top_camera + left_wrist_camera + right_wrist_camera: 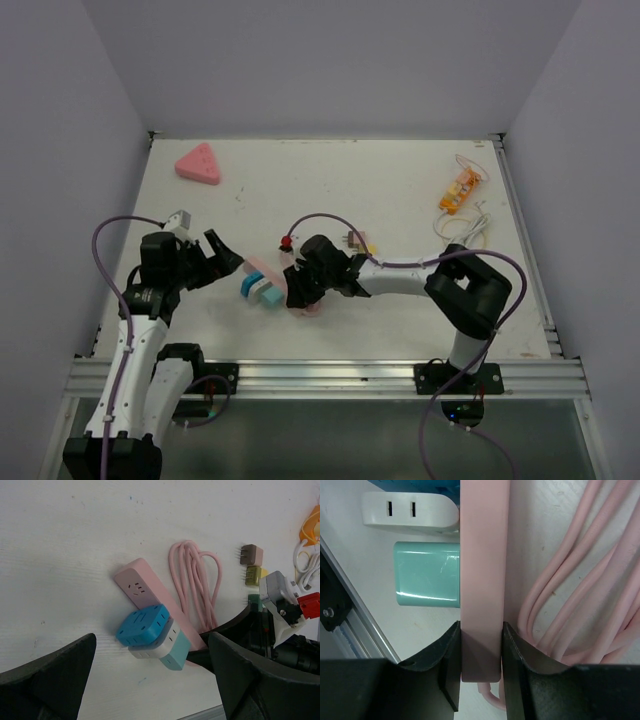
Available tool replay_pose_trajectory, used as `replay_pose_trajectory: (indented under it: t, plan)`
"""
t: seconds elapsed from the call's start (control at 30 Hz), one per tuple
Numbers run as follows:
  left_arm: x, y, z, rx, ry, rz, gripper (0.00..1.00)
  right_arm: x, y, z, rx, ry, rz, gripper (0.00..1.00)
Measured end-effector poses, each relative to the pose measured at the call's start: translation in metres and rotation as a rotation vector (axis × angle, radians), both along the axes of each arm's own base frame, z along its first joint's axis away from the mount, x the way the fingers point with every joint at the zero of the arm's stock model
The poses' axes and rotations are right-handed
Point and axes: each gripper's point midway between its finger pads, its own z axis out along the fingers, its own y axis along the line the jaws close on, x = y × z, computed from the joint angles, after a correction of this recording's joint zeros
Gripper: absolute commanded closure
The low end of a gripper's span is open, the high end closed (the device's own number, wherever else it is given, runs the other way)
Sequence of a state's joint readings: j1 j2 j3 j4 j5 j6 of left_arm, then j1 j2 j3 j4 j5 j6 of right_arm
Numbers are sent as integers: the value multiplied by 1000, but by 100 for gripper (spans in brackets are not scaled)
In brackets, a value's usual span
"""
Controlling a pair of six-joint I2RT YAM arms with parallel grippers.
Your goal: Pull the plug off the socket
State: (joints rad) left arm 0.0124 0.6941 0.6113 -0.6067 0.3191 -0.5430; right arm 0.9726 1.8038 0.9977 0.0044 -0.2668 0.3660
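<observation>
Blue plug (pixel 142 625) in pink socket strip (pixel 134 587)

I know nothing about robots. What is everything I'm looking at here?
Table: one, white, under everything.
Power strip: one, pink, centre of the table.
Blue plug: one, on the strip.
White plug: one, on the strip beside the blue one.
Teal plug: one, on the strip, nearest the right gripper.
Cable: one, pink, coiled beside the strip.
Loose plugs: three, brown, yellow and green, beyond the cable.
Wedge: one, pink, far left corner.
Orange item: one, far right.
White cord: one, beside the orange item.
Left gripper: one, black, open, by the plugs.
Right gripper: one, black, clamped on the strip.
</observation>
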Motion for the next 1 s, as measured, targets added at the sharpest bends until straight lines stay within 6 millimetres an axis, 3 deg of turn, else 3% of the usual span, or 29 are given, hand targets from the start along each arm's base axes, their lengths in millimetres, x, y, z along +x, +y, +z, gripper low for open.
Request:
replay_pose_trajectory:
  t: [0.13, 0.4, 0.7, 1.0]
  plan:
    - [0, -5, -4, -38, 9, 2, 4, 5, -3, 1, 19, -23, -82, 100]
    - [-8, -26, -30, -131, 67, -25, 5, 17, -32, 1, 7, -29, -332, 100]
    - [-8, -81, -40, -177, 75, -120, 8, 24, -38, 2, 43, -4, -474, 100]
    - [-6, -118, -62, -194, 65, -122, 16, 25, -40, 3, 69, 12, -530, 100]
